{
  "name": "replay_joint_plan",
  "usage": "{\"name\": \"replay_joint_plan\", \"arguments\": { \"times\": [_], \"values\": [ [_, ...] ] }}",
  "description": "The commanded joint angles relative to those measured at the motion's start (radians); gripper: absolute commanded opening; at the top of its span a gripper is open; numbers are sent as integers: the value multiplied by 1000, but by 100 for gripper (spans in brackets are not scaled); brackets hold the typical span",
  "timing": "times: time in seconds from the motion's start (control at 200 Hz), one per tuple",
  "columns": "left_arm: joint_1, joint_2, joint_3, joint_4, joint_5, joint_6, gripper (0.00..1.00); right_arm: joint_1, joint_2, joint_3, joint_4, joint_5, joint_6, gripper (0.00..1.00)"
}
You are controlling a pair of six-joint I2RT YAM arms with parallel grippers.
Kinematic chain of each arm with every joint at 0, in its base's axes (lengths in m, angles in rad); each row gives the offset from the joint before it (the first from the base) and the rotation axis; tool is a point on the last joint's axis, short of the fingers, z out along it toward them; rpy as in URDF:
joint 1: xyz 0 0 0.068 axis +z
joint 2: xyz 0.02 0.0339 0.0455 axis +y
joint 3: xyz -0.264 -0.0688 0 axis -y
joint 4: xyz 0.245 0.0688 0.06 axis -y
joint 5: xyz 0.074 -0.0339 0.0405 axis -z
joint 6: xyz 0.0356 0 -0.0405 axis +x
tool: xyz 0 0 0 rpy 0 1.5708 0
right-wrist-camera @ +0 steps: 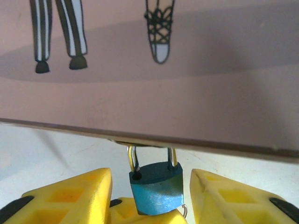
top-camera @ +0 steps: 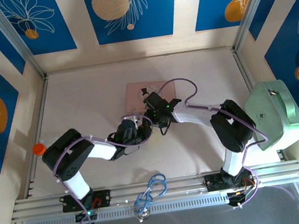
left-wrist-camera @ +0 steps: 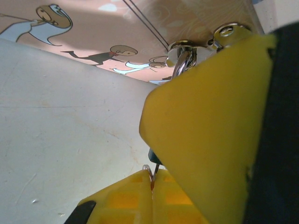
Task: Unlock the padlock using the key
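Blue in the middle of the right wrist view: padlock point(right-wrist-camera: 156, 189), hung by a silvery shackle point(right-wrist-camera: 133, 158) from the near edge of the pink box point(right-wrist-camera: 187, 107), body toward the camera. Around that body, right gripper point(right-wrist-camera: 152, 179) with yellow fingers point(right-wrist-camera: 70, 196) spread apart, 1 on each side, apparently clamping nothing. Just beside the lock's base, a small wire ring point(right-wrist-camera: 184, 211) over more yellow plastic.

Left wrist view next: left gripper point(left-wrist-camera: 152, 186) pressed together on a thin metal sliver, judged to be the key point(left-wrist-camera: 154, 175), tip aimed at the lock's underside. Lock body mostly hidden behind 1 big yellow finger of the right gripper. Shackle visible above it, threaded through the box's shiny latch point(left-wrist-camera: 229, 31).

Top view last: both grippers meeting at the near edge of the box, too crowded to pick out the lock.

Long axis of the lock judged to run far to near, shackle end far, base end near. Key just near of that base, so left arm better placed. Coming push probably along that axis, toward the box. Keyhole itself unseen.
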Motion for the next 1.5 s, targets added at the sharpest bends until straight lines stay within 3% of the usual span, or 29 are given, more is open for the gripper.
{"name": "replay_joint_plan", "arguments": {
  "times": [0.0, 0.28, 0.53, 0.68, 0.785, 0.875, 1.085, 1.181, 1.496],
  "values": [
    [12, -37, -3, 28, -4, 17, 0, -9, 20, 33, -45, -15, -19, 43],
    [10, -46, 6, 10, -1, 36, 0, -14, 41, 46, -56, -17, -28, 41],
    [-5, -93, 43, -121, -34, 121, 0, -15, 40, 42, -41, -30, -40, 18],
    [-9, -115, 74, -201, -56, 184, 0, -17, 37, 31, -27, -49, -42, 10],
    [-20, -134, 102, -276, -81, 250, 25, -20, 35, 28, -20, -77, -40, 8],
    [-27, -156, 124, -345, -102, 308, 34, -23, 32, 36, -35, -93, -36, 7],
    [-25, -206, 109, -385, -124, 323, 33, -38, 21, 44, -56, -125, -27, 6],
    [-25, -184, 107, -364, -106, 307, 27, -40, 21, 48, -59, -136, -23, 6],
    [-28, -117, 129, -333, -72, 291, 26, -41, 23, 54, -66, -164, -9, 5]
  ]
}}
